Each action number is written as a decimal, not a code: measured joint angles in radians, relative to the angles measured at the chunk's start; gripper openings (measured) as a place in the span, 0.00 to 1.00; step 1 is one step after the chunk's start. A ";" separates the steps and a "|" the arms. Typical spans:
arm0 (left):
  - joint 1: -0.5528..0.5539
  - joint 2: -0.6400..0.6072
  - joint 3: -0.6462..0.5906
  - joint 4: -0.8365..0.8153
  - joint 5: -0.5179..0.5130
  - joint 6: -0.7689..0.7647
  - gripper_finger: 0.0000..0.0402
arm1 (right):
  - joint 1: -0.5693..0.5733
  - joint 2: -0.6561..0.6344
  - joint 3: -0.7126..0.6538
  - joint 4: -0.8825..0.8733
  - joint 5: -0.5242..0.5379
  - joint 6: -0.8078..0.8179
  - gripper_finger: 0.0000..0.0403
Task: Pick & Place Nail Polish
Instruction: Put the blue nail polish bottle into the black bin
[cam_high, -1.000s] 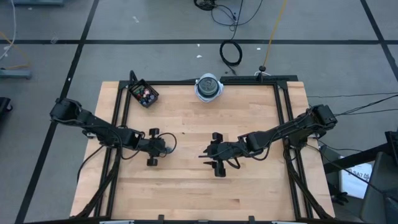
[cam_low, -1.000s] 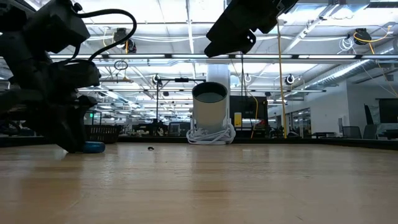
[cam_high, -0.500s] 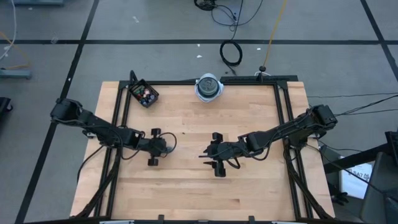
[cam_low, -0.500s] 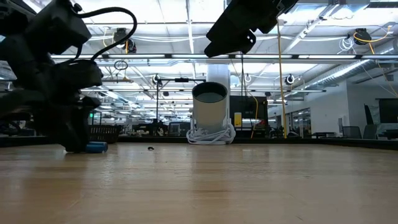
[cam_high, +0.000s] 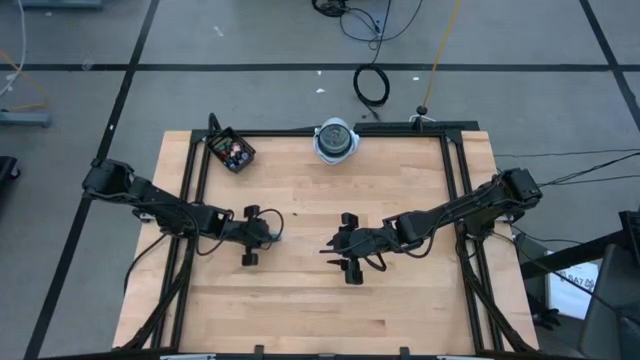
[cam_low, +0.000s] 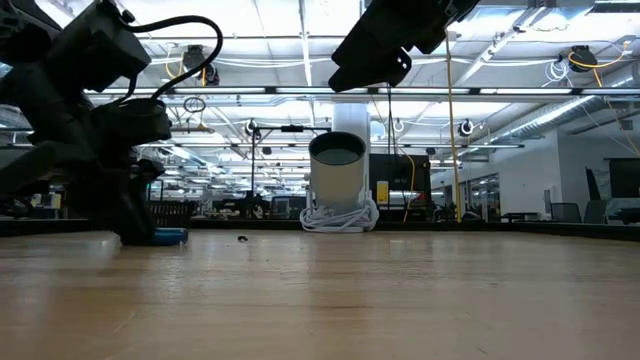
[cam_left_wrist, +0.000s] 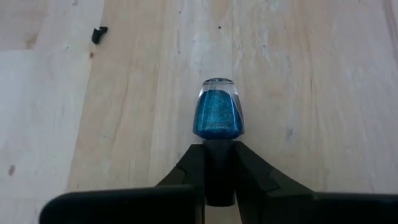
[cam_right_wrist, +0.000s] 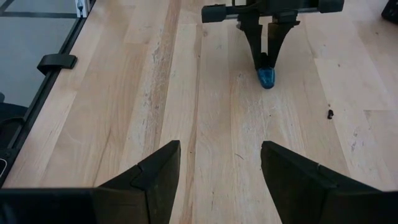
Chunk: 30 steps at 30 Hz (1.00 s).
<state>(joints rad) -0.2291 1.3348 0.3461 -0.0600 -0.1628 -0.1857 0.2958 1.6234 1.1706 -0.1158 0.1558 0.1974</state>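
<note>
A tiny blue glitter nail polish bottle (cam_left_wrist: 218, 116) with a dark cap lies level, low over the wooden table, left of its middle. It also shows in the low view (cam_low: 170, 237) and the right wrist view (cam_right_wrist: 266, 78). My left gripper (cam_left_wrist: 219, 152) is shut on it; the gripper also shows in the high view (cam_high: 264, 236). My right gripper (cam_high: 336, 250) is open and empty near the table's middle, its fingers (cam_right_wrist: 155, 180) pointing toward the bottle. Several more bottles sit in a small black box (cam_high: 231, 151) at the far left. My left gripper pinches the bottle's dark cap (cam_left_wrist: 219, 180) between its two fingers (cam_left_wrist: 191, 169). The fingers come steeply down from the table's left. The blue glass body sticks out past the fingertips toward the table's right. Whether it touches the table I cannot tell.
A round white-and-blue container (cam_high: 335, 140) stands at the middle of the far edge, also in the low view (cam_low: 338, 195). A small dark speck (cam_right_wrist: 329, 114) lies on the wood beyond the bottle. Black frame rails (cam_high: 455, 190) run along the table's sides.
My left gripper has moved a little down to the blue bottle, level and low over the wood. It has just closed on the cap.
</note>
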 joint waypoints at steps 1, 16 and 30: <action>0.000 -0.008 -0.001 0.007 -0.001 0.001 0.08 | 0.000 0.000 0.000 0.000 0.000 0.000 0.52; 0.000 -0.431 -0.004 0.059 0.033 -0.120 0.09 | 0.000 0.000 0.000 0.000 0.000 0.000 0.52; -0.122 -0.657 0.000 0.677 0.629 -0.259 0.09 | 0.000 0.000 0.000 0.000 0.000 0.000 0.52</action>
<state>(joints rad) -0.3510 0.6781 0.3458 0.6168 0.4661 -0.4445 0.2958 1.6234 1.1706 -0.1156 0.1558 0.1974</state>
